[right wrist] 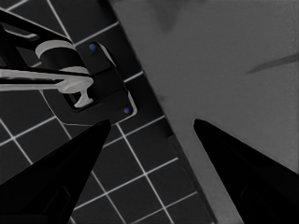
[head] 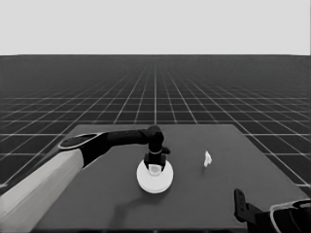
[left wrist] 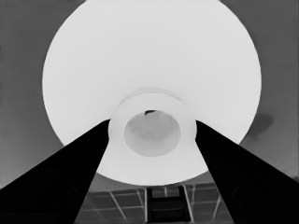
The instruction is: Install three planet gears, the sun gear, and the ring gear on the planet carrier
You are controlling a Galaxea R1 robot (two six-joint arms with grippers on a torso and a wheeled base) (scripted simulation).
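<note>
Left gripper [head: 154,167] over the larger round part [head: 154,180] at the table's [head: 209,204] middle.

Its two fingers [left wrist: 70,177] clasp the raised hub [left wrist: 152,130] at the centre of this one large white disc, one on each side, touching it. One thin white piece [head: 207,158] lies well apart to the right. The right gripper [right wrist: 149,140] waits released at the table's near right corner, holding nothing.
</note>
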